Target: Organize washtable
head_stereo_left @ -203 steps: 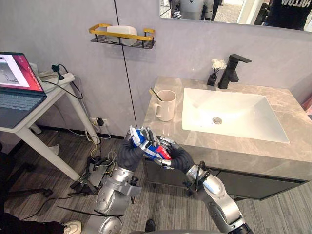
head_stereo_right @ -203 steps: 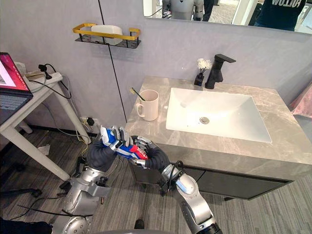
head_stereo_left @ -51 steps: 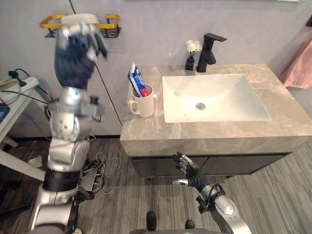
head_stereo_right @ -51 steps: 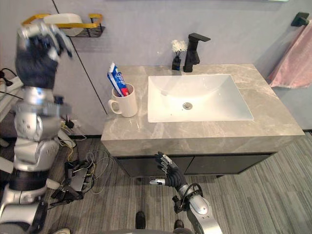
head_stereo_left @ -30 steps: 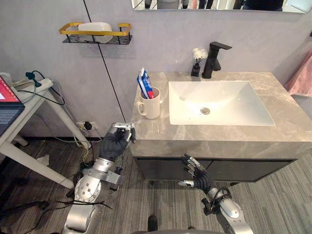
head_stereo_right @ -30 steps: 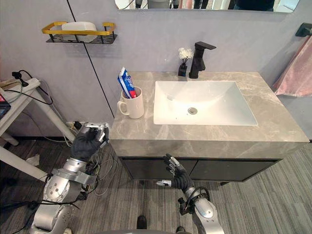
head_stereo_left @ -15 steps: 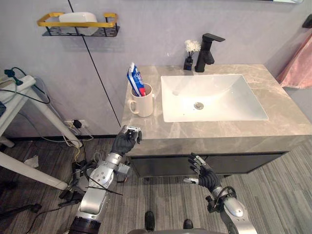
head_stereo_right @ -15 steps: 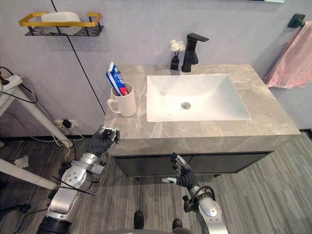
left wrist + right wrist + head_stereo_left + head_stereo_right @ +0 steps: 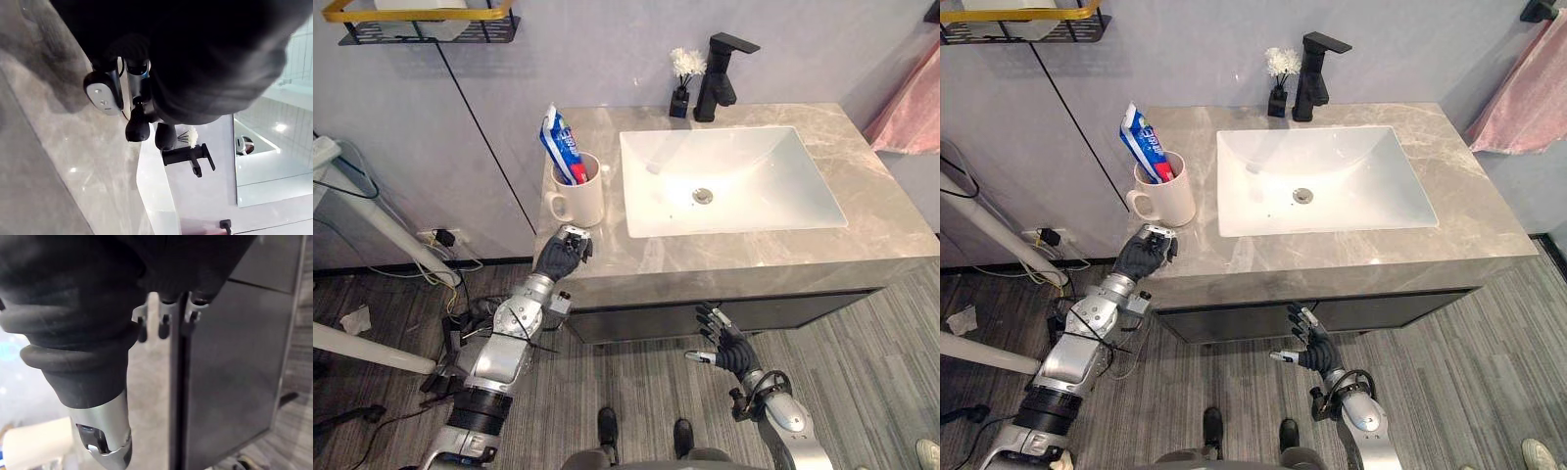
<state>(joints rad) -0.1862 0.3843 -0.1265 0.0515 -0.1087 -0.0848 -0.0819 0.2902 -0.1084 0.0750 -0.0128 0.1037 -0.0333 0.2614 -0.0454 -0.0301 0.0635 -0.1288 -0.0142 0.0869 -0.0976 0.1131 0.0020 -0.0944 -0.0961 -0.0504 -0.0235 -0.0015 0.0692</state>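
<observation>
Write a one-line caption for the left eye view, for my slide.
Toothpaste tube stands in the mug beside the sink; left hand at the counter edge, right hand open before the cabinet.

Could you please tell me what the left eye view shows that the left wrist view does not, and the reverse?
Left eye view alone: the toothpaste, the wall shelf and the open right hand, low before the counter. Left wrist view alone: the mirror above the faucet. Both: the curled left hand at the counter's front edge, the sink, the faucet and the flowers.
</observation>
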